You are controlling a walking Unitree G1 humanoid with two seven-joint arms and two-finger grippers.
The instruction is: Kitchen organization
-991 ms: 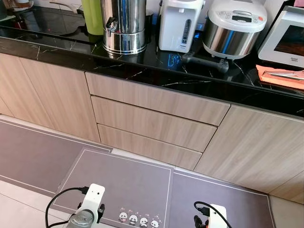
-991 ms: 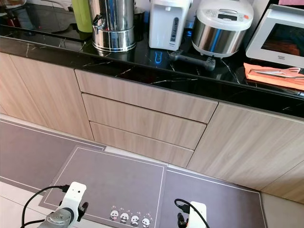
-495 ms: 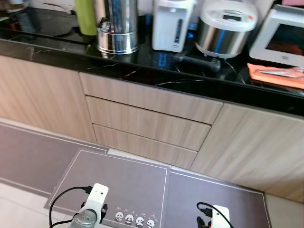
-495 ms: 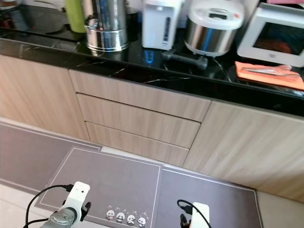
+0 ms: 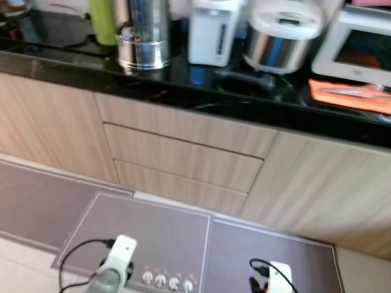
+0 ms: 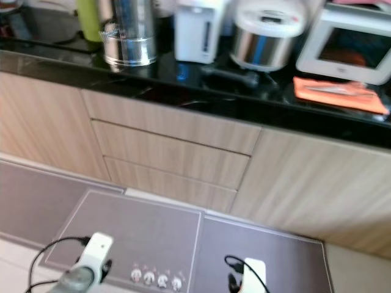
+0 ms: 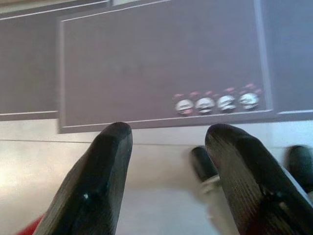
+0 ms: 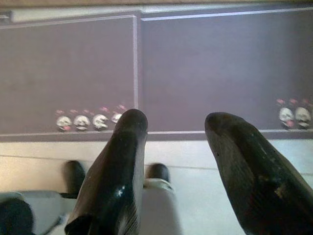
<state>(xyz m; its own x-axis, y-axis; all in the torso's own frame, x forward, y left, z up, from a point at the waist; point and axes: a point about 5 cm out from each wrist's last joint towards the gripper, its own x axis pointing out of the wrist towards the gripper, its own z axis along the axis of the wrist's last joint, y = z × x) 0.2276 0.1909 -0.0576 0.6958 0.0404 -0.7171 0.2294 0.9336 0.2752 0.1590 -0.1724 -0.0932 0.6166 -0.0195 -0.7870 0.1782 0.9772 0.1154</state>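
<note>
I am looking at a black marble counter (image 5: 256, 101) running across the top of my head views, and the things to be organized are sitting on it. From my left to my right: a green bottle (image 5: 102, 23), a steel urn (image 5: 143, 36) with a small tap, a white hot-water pot (image 5: 211, 33), a silver and white rice cooker (image 5: 281, 36), and a white microwave (image 5: 363, 52) at the far right. A dark handled object (image 5: 244, 76), too blurred for me to name, is lying on the counter in front of the pot and the cooker. An orange cloth (image 5: 348, 96) is resting near the counter edge in front of the microwave, with something pale on top that I cannot identify.

Under the counter I am seeing light wood cabinets, with a stack of three drawers (image 5: 183, 159) below the urn and the pot. The floor in front is covered by grey mats (image 5: 153, 235), one of them carrying a row of little panda prints (image 5: 166, 282).

Both arms are hanging low over the mats, well away from the counter. In the wrist views the left gripper (image 7: 168, 142) is showing its two fingers spread apart with nothing between them, and the right gripper (image 8: 176, 129) is likewise parted and gripping nothing. The whole head picture is soft with blur.
</note>
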